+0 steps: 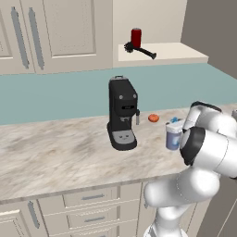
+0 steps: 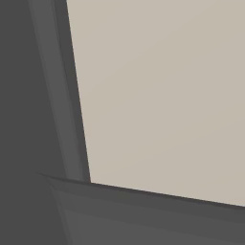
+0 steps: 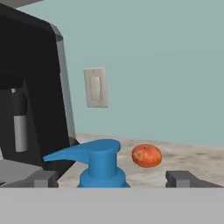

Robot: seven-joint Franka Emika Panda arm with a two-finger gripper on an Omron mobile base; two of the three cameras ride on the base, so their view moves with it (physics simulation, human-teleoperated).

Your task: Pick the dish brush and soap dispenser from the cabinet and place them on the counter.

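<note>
The soap dispenser (image 1: 173, 134) stands upright on the counter (image 1: 55, 157), right of the coffee machine, partly hidden by my arm. In the hand view its blue pump top (image 3: 101, 162) rises between my two fingertips. My gripper (image 3: 113, 179) is open, with a gap on each side of the pump's neck, and the fingers (image 3: 43, 178) touch nothing. The black dish brush (image 1: 141, 50) lies on the shelf of the open cabinet (image 1: 176, 52), its bristled head to the left, in front of a red can (image 1: 136, 37).
A black coffee machine (image 1: 122, 113) stands mid-counter, close to the left of the dispenser (image 3: 30, 87). A small orange fruit (image 1: 153, 118) lies behind the dispenser (image 3: 146, 155). A wall switch (image 3: 96, 87) sits on the teal backsplash. A beige panel (image 2: 167, 95) stands close before the right base camera.
</note>
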